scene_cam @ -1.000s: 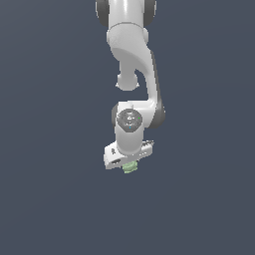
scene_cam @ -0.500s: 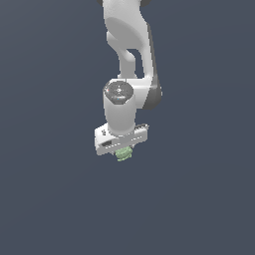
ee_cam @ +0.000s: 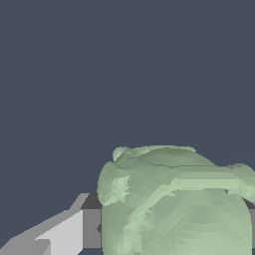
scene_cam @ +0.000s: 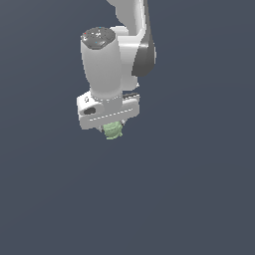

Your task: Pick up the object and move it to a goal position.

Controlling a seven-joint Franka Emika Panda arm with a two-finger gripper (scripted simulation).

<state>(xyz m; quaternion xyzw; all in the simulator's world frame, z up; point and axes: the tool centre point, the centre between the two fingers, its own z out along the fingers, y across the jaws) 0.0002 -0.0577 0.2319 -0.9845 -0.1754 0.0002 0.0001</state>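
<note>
While the arm hung over the plain dark ground, the gripper was clamped on the object, a pale green knobbly lump sitting between the jaws and poking out just below them. In the wrist view the object filled the space beside one finger (the other was hidden).

White arm holding a green lump over a plain dark ground

The gripper hangs under the arm's white wrist, its fingers mostly hidden; the object, pale green and knobbly, juts out just below, narrower than the hand body.
</note>
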